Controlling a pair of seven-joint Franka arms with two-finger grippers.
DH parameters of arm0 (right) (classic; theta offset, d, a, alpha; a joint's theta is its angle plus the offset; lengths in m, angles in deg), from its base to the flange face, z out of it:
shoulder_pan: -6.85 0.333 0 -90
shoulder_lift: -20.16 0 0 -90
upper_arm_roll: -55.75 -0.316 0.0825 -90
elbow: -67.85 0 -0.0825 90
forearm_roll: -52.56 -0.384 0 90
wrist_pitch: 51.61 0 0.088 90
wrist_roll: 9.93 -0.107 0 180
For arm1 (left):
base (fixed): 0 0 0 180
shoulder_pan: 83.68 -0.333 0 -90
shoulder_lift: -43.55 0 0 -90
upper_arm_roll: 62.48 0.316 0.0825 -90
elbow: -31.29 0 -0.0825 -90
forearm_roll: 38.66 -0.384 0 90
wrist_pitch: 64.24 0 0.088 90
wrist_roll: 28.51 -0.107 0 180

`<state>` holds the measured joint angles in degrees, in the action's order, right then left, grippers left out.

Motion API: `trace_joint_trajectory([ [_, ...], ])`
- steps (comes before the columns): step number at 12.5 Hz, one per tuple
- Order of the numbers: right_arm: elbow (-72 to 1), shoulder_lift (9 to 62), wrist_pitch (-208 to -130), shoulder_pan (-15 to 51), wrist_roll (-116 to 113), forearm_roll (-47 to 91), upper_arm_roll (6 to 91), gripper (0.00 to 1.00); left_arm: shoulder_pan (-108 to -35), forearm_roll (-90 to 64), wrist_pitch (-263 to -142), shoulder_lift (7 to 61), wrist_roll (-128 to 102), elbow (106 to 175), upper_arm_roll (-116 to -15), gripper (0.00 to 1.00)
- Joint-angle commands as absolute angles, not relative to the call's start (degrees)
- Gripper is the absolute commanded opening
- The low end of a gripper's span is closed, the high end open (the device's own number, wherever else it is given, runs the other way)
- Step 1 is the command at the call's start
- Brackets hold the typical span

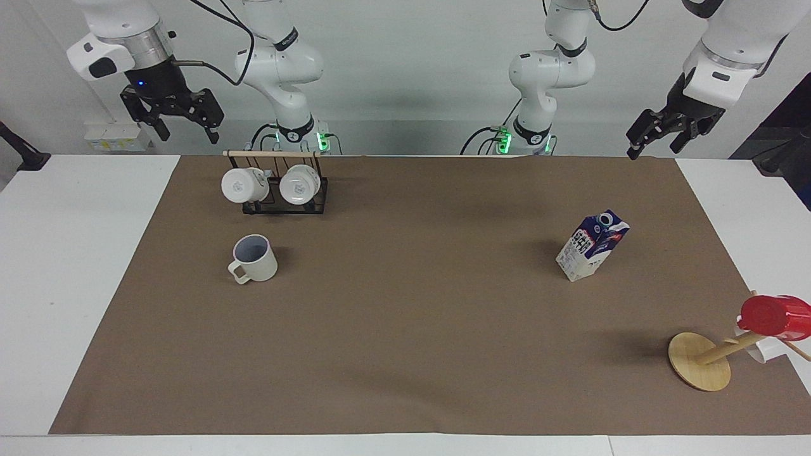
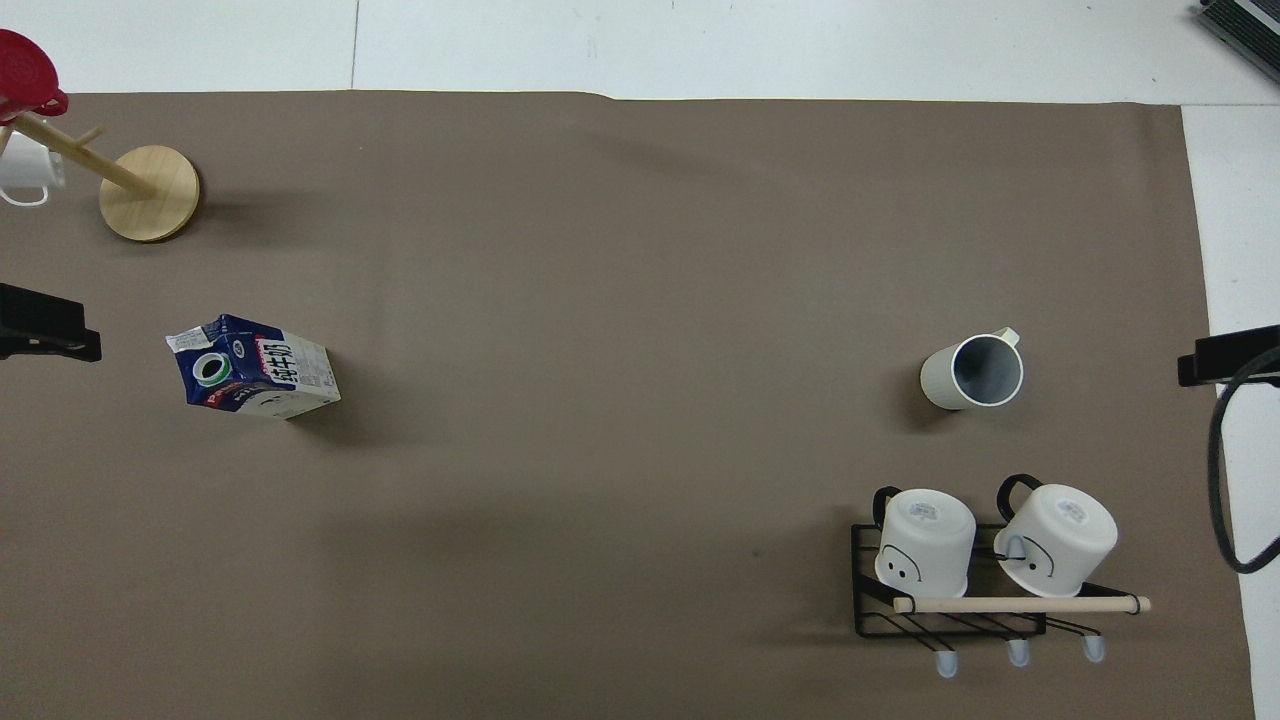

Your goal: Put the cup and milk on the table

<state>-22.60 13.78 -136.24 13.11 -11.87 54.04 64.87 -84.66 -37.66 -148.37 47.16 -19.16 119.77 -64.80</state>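
Well apart from the cup (image 1: pixel 254 258) (upright), the right gripper (image 1: pixel 184 123) hangs.

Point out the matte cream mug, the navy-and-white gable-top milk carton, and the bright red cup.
Matte cream mug (image 1: pixel 255 259): facing view, outer wall.
Navy-and-white gable-top milk carton (image 2: pixel 262 372): overhead view, printed side.
Bright red cup (image 1: pixel 774 316): facing view, side wall.
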Motion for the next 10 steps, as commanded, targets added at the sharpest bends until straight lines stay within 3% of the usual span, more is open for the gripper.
trace_joint_trajectory([
  [1, -21.36, 14.19, -135.28, 12.83, -11.43, 54.23, 64.89, 1.0, -84.12, -37.52, -146.94, 46.98, -18.75, 118.57, -64.32, 1.0],
  [10, -23.12, 13.49, -136.07, 13.27, -12.66, 54.06, 64.71, 1.0, -84.12, -37.52, -146.94, 46.98, -18.67, 118.57, -64.32, 1.0],
])
